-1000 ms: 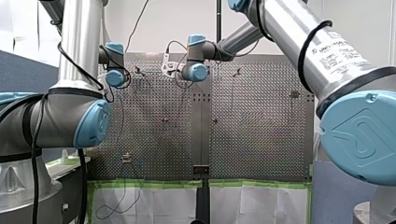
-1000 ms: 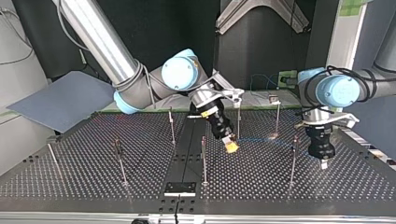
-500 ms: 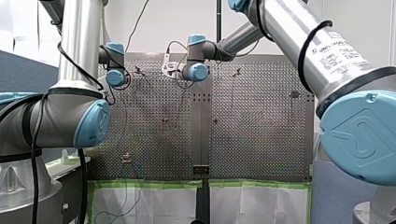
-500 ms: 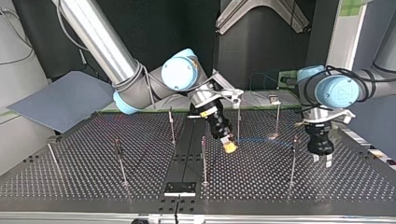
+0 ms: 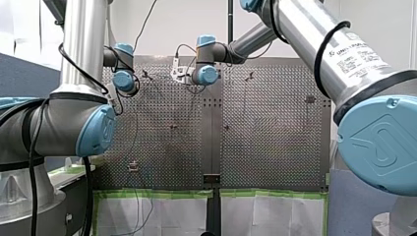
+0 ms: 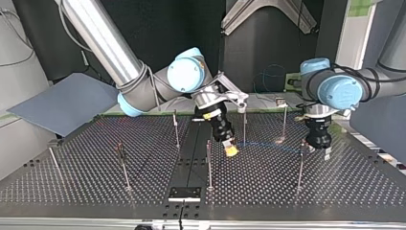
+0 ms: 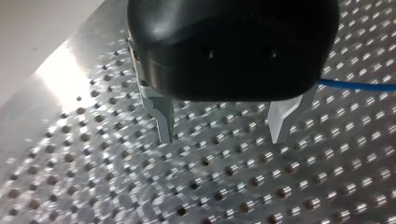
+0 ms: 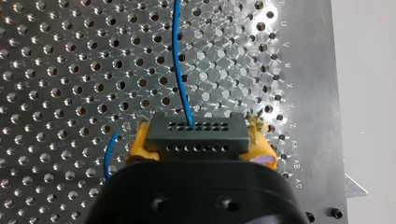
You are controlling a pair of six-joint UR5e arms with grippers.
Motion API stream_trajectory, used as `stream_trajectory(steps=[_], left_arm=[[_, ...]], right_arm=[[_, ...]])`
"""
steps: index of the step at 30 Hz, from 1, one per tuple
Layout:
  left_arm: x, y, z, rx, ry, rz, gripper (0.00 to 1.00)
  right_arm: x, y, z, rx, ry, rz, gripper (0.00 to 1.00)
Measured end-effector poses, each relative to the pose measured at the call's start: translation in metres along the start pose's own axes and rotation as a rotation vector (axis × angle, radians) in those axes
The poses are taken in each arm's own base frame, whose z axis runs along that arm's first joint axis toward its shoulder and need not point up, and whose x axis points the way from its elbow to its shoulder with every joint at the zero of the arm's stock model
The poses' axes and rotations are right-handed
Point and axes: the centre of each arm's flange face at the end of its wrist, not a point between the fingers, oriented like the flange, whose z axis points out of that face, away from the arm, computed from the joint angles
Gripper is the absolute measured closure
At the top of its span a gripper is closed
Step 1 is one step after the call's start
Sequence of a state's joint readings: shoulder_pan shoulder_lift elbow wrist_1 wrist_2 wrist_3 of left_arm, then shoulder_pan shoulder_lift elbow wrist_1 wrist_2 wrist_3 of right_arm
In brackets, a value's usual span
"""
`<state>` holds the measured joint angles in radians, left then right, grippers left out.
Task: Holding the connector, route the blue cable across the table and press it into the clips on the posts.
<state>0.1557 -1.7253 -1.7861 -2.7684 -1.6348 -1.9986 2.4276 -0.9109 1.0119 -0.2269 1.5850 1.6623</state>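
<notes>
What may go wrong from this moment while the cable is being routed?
1. The left end effector is open and empty; the cable runs beside it, not between its fingers, so closing now would likely miss it.
2. The right end effector grips the connector only by its ends; a tight cable may twist it loose.
3. In the top view the left end effector seems close to a post and may hit it.

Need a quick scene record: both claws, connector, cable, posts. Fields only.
right claw: shut on connector, yellow pads
left claw: open, empty, over table
cable: blue, leaves connector, runs across table, passes beside left claw
posts: upright on table; cannot tell if cable is in any clip
</notes>
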Motion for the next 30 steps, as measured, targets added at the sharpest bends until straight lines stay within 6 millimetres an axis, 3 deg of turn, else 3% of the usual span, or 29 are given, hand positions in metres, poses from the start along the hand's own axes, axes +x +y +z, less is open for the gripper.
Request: stream_trajectory(steps=[6, 30], left_arm=[[0.000, -0.001, -0.026, -0.007, 0.057, -0.028, 0.00], [-0.046, -0.033, -0.116, 0.106, 0.064, -0.054, 0.00]], right_arm=[[0.001, 0.000, 0.000, -0.003, -0.004, -0.006, 1.00], [0.011, 0.004, 0.001, -0.053, -0.004, -0.006, 1.00]])
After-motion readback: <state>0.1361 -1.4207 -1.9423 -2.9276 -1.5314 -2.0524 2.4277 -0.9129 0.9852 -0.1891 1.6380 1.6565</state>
